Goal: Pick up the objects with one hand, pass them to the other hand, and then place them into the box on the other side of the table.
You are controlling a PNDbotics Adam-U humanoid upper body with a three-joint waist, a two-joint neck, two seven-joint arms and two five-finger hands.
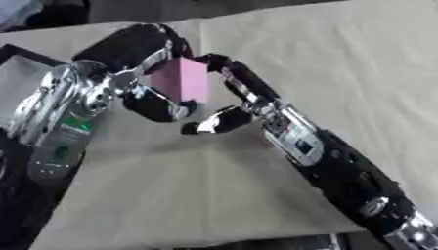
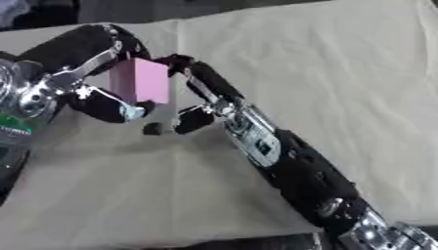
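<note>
A pink block hangs above the table between my two hands. My left hand comes in from the left and is shut on the block, with its fingers curled over the top and its thumb under the lower edge. From the lower right, my right hand reaches up. Its fingers lie along the block's upper right edge, while its thumb stands apart below the block. A dark-rimmed box shows at the left edge, mostly hidden behind my left arm.
A beige cloth covers the table, with bare room to the right and in front of the hands. The table's near edge runs along the bottom, with dark floor beyond it.
</note>
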